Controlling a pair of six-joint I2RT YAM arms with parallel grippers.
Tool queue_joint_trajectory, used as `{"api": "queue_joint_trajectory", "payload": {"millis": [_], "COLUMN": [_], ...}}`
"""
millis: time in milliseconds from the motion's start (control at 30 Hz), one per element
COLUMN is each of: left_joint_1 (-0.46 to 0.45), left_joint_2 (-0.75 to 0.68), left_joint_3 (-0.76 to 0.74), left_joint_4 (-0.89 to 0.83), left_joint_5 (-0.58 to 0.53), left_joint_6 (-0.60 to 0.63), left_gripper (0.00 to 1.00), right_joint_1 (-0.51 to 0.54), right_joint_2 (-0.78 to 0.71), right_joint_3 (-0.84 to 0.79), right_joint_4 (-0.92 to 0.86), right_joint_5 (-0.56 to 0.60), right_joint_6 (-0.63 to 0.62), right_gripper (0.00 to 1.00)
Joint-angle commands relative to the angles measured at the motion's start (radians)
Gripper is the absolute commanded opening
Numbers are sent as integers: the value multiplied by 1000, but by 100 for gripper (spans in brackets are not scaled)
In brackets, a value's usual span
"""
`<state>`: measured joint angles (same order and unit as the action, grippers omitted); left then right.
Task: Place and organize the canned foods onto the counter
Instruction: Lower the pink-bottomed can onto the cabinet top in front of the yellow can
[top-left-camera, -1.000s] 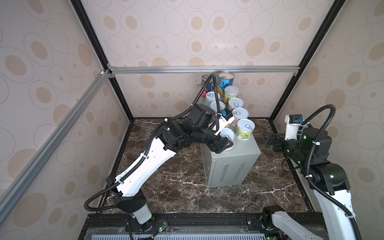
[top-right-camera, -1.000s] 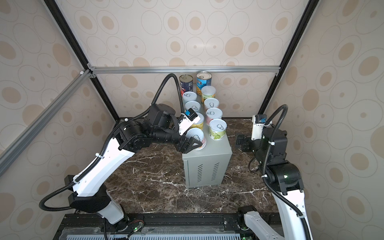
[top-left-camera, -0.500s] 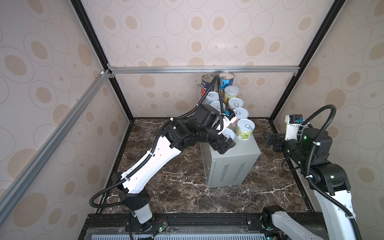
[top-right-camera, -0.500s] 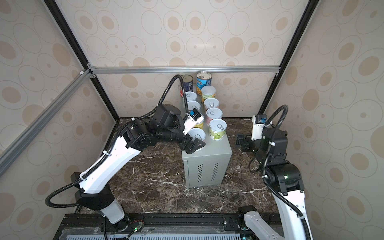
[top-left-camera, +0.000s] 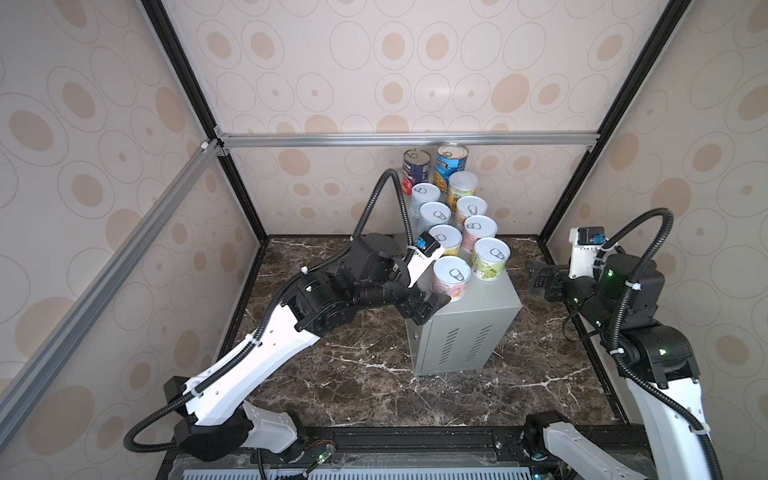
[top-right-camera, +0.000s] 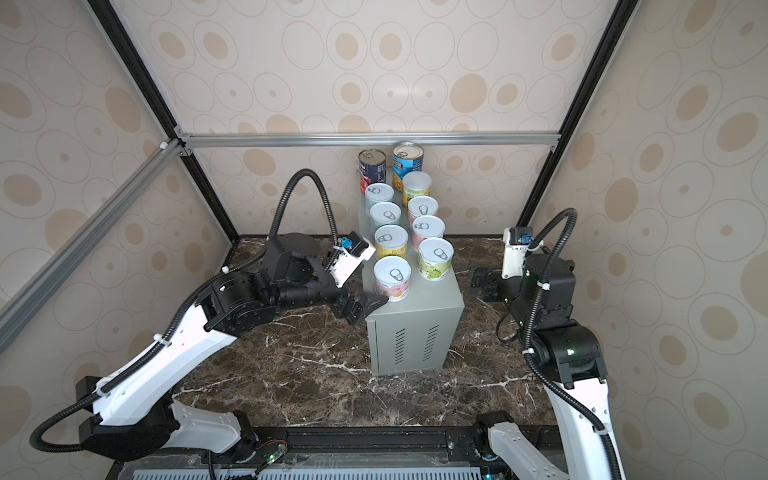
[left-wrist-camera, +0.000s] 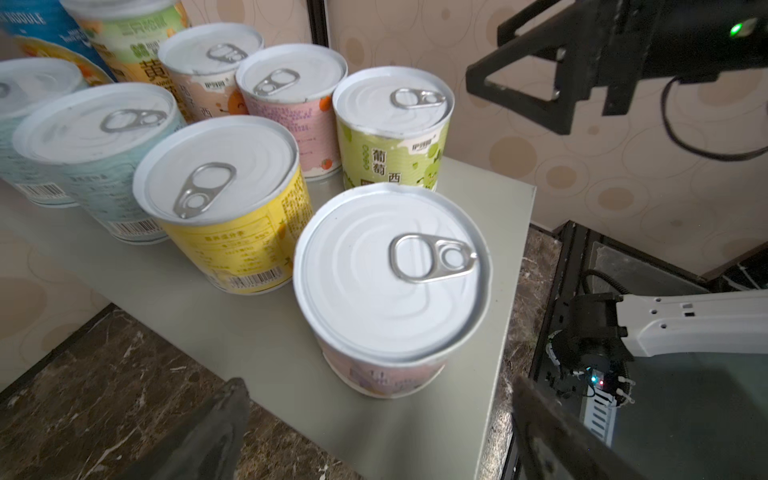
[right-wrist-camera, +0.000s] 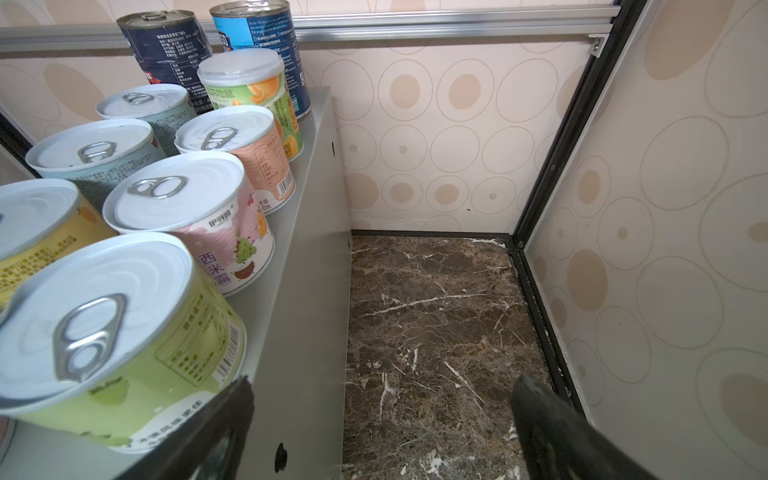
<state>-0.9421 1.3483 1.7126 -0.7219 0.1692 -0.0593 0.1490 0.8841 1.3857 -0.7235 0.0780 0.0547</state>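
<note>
The canned foods stand in two rows on top of the grey counter (top-left-camera: 461, 340) (top-right-camera: 415, 332). At the back are a navy-red can (top-left-camera: 415, 166), a blue-yellow can (top-left-camera: 451, 162) and a green-yellow white-lidded can (top-left-camera: 462, 187). A pink can (top-left-camera: 451, 277) (left-wrist-camera: 390, 282) stands at the front of the left row, beside a green can (top-left-camera: 490, 258) (right-wrist-camera: 112, 332). My left gripper (top-left-camera: 430, 307) (top-right-camera: 365, 305) (left-wrist-camera: 378, 390) is open just off the counter's left front corner, its fingers apart from the pink can. My right gripper (top-left-camera: 536, 276) (right-wrist-camera: 384, 380) is open and empty, right of the counter.
The dark marble floor (top-left-camera: 353, 374) surrounds the counter, with free room in front and on both sides. An aluminium crossbar (top-left-camera: 395, 139) runs behind the back cans. Patterned walls and black frame posts (top-left-camera: 557, 224) close in the cell.
My left gripper has opened, let go of the pink can at the counter's front left, and drawn back a little toward the left. The right arm has not moved.
</note>
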Motion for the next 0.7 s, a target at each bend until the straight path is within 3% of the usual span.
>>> {"api": "queue_joint_trajectory", "payload": {"millis": [0,300,667], "left_joint_1": [-4,-4,-4], "left_joint_2": [-15,-39,-35], "left_joint_3": [-52,-161,-235], "left_joint_4": [111,248,360], "left_joint_5": [56,-31,-50], "left_joint_6": [-14,-57,-103], "left_gripper": [96,91,84], "right_joint_1": [-8,-8,-8], "right_joint_2": [-1,-15,-32], "right_joint_3": [-1,7,-1], "right_joint_4": [18,1,-8], "right_joint_5": [-18,-11,3], "right_joint_6": [0,-4,-11], "right_gripper": [100,100,100]}}
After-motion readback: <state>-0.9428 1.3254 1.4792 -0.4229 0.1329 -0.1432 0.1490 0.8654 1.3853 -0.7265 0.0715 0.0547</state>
